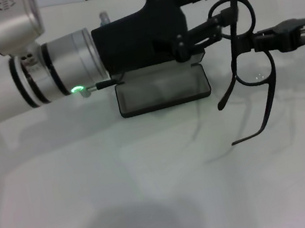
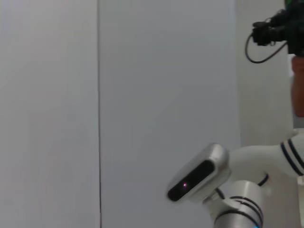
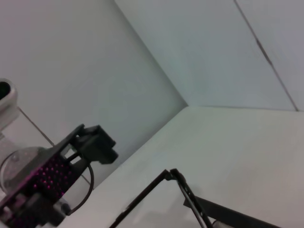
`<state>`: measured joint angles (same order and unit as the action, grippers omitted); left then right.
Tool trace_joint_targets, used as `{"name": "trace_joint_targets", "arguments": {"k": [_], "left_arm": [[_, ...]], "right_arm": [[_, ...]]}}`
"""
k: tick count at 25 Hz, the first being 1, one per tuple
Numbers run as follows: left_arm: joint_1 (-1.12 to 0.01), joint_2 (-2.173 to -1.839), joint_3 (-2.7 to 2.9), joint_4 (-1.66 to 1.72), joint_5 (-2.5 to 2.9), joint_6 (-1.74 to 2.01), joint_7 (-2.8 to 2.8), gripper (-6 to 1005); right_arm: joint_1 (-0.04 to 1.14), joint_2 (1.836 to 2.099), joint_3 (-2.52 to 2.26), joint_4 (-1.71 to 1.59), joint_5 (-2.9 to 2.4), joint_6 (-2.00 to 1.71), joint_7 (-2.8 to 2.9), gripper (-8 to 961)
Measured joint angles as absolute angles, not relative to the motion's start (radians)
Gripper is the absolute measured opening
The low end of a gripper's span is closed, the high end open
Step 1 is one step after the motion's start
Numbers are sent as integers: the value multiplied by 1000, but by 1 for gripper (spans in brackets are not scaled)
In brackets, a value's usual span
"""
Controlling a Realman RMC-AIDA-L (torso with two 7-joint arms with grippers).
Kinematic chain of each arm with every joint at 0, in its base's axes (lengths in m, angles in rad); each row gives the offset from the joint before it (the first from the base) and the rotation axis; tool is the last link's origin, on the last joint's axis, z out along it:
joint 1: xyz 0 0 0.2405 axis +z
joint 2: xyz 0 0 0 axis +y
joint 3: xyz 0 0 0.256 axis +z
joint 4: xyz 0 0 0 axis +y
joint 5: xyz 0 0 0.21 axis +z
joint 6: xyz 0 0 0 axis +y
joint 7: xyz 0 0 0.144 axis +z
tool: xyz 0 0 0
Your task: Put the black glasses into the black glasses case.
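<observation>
Glasses (image 1: 245, 44) with a thin black frame are held above the white table (image 1: 155, 196), to the right of the case (image 1: 163, 91) and clear of it. The frame is stood on end, one lens above the other, with both temple arms unfolded and hanging down toward the table. The right gripper (image 1: 258, 43) reaches in from the right edge and its fingers are closed on the frame between the two lenses. The left gripper (image 1: 221, 1) is stretched across above the case with its fingers spread; its lower finger (image 1: 224, 17) is seen at the upper lens rim, though contact cannot be made out. The black case is laid open on the table, and only grey lining is seen inside it; its far part is hidden behind the left gripper
</observation>
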<state>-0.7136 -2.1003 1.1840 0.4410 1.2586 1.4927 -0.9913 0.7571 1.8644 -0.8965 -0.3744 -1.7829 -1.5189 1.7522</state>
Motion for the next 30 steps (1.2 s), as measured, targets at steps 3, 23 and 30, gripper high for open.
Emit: {"name": "trace_joint_targets", "arguments": {"k": [3,23,30], "left_arm": [[-738,-2102,1249,427,1201,1484,-956,510],[-719,-2104,1400,444,1056,1429,-885,510],[-710,-2100,1394,449,1051,1444,-884,509]], "right_arm": [[775,1855,-896,-374,-1795,-1532,1797,106],[806,1878,-886,-374,-1828,-1723,1920,106],[802,1883,-879,-374,-1796,-1738,1920,105]]}}
